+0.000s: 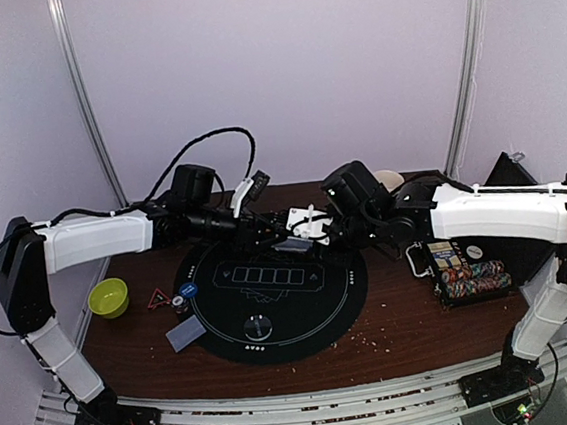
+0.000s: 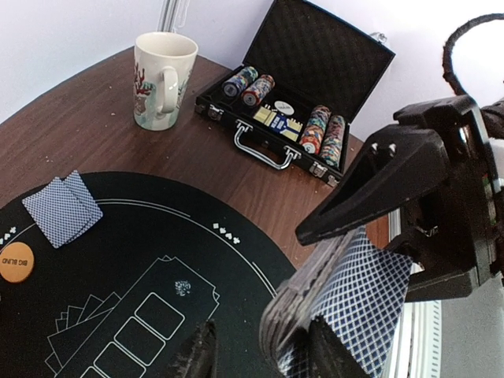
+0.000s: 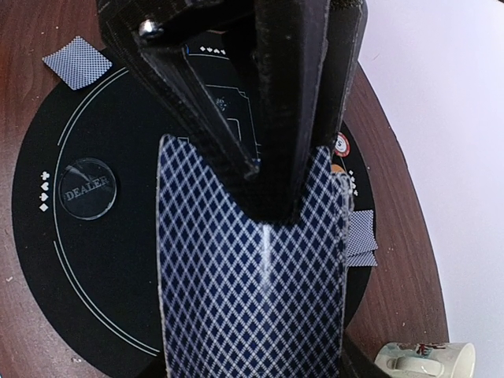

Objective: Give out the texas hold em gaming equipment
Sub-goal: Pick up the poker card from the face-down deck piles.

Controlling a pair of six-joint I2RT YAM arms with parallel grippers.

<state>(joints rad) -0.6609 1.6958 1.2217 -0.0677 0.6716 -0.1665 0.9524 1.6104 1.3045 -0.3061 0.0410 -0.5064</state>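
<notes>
My right gripper (image 1: 312,230) is shut on a deck of cards (image 3: 252,276) with blue diamond backs, held above the far edge of the black mat (image 1: 303,311). My left gripper (image 2: 264,358) is open around the deck's (image 2: 293,303) free end. One of its fingers (image 2: 331,346) lies against the top card's back, and the other stands apart on the mat side. Dealt cards (image 2: 63,209) lie by an orange BIG BLIND disc (image 2: 16,261), and more cards (image 1: 186,333) lie at the near left. A clear DEALER disc (image 3: 88,187) sits on the mat.
An open black case (image 2: 295,102) of striped poker chips stands right of the mat, with a white mug (image 2: 161,79) near it. A yellow-green bowl (image 1: 109,298) and a red triangle (image 1: 157,299) sit at the left. Crumbs dot the wooden table (image 1: 405,326).
</notes>
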